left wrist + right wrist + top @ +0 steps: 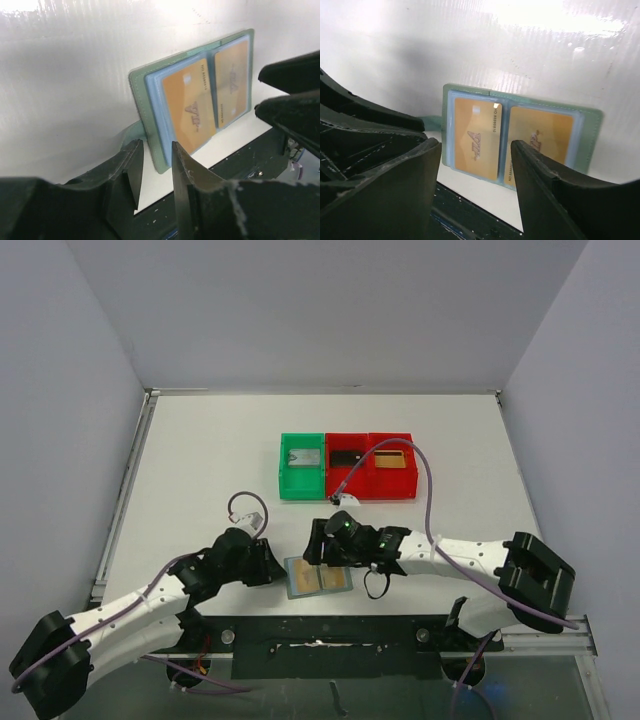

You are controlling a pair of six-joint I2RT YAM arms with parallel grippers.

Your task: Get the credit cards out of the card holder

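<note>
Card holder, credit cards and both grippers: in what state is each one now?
card holder: open, lying flat on the table.
credit cards: both inside the holder, one per panel.
left gripper: slightly open, empty.
right gripper: partly open, empty.

A white table point(200, 460) fills the space. Plain pale grey walls close it in: a back wall point(320, 310) at its far edge, a left wall point(60, 420) and a right wall point(590, 420) at its sides. A metal rail point(125, 500) lines the table's left edge and a dark strip point(330, 635) its near edge. Bright glare point(560, 20) lies on the tabletop.
</note>
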